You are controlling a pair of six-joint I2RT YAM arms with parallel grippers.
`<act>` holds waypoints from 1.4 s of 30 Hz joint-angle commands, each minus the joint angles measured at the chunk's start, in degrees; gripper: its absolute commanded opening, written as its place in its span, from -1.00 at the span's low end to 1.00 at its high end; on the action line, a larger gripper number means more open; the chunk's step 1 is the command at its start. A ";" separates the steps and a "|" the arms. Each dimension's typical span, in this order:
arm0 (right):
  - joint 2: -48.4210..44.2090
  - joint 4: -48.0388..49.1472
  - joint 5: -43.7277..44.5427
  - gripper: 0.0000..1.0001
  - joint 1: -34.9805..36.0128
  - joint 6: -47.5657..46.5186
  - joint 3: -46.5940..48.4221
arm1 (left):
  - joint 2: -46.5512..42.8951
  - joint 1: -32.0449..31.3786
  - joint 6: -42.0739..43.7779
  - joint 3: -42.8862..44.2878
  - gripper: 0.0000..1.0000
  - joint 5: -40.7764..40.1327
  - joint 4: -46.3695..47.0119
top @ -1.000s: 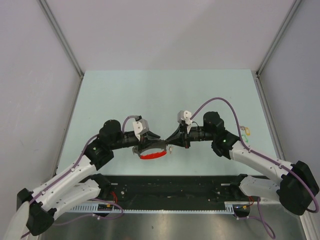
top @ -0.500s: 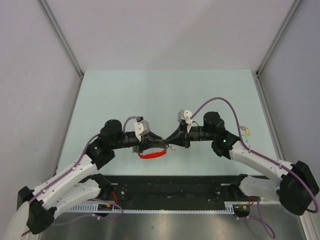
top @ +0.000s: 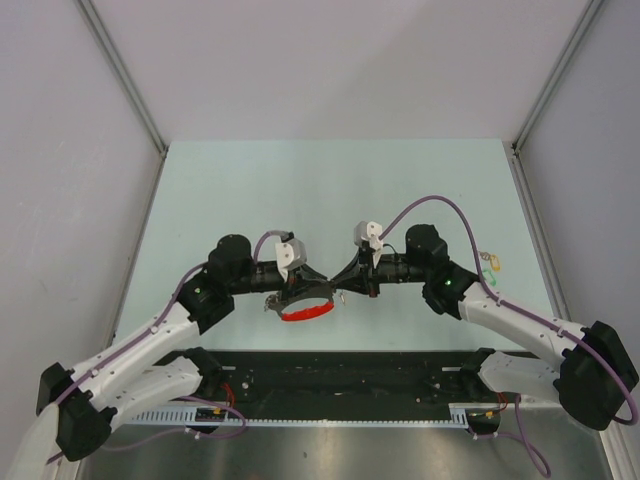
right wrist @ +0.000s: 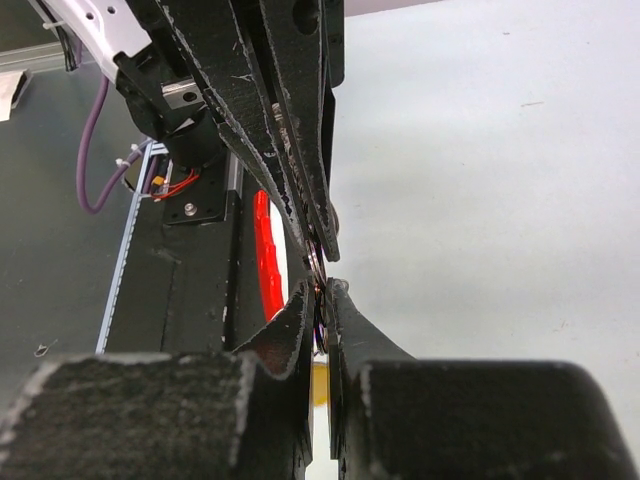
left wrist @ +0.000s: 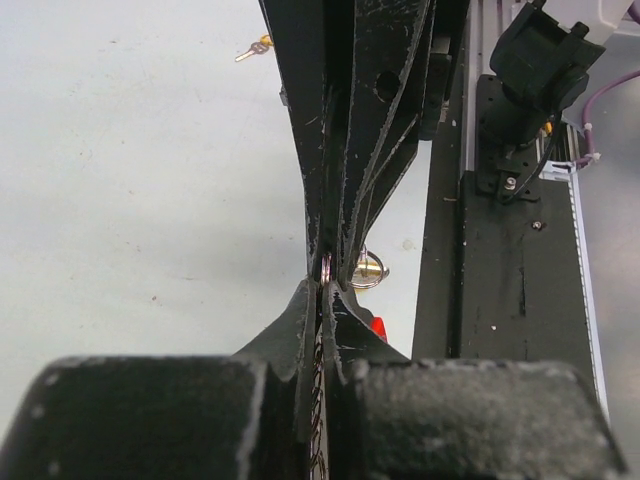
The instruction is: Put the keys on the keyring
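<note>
Meeting tip to tip at frame centre in the top view, left gripper (top: 316, 283) and right gripper (top: 340, 288) hung well above the pale green table (top: 300, 190); keyring (top: 305, 311) sat directly below the left gripper, its red band curving toward the lower edge of the frame; ring itself too small to make out here; loose keys (top: 490, 263) lay at the far right edge of the table, well apart from both grippers.

Left wrist view: left gripper (left wrist: 325, 290) filled the bottom centre, jaws closed to a sliver on the thin silver edge of the keyring (left wrist: 327, 268); right gripper (left wrist: 342, 245) came down from the top edge, fingers nearly touching the left tips; a small silver loop (left wrist: 368, 272) hung just right of the tips, a red scrap of band below it; one yellow-headed key (left wrist: 254, 48) lay on the table at upper left.

Right wrist view: right gripper (right wrist: 320, 292) at bottom centre, jaws closed; a bit of yellow showed low between its fingers, could not tell what was pinched; left gripper (right wrist: 322, 240) reached in from the top, ring metal at its tip; red band (right wrist: 263, 250) ran just left of the fingers.
</note>
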 commanded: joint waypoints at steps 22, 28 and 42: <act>-2.06 -4.33 18.17 0.17 0.44 -5.55 -1.34 | 7.87 -0.71 -2.04 15.90 -0.99 -18.26 -24.72; -4.44 1.47 26.18 0.36 0.52 -2.21 -6.17 | 14.01 -0.80 -3.00 16.43 -0.99 -24.95 -26.31; -4.62 16.40 25.24 0.37 -0.44 5.25 -14.08 | 12.80 -1.06 -12.94 18.12 -0.99 -22.43 -15.56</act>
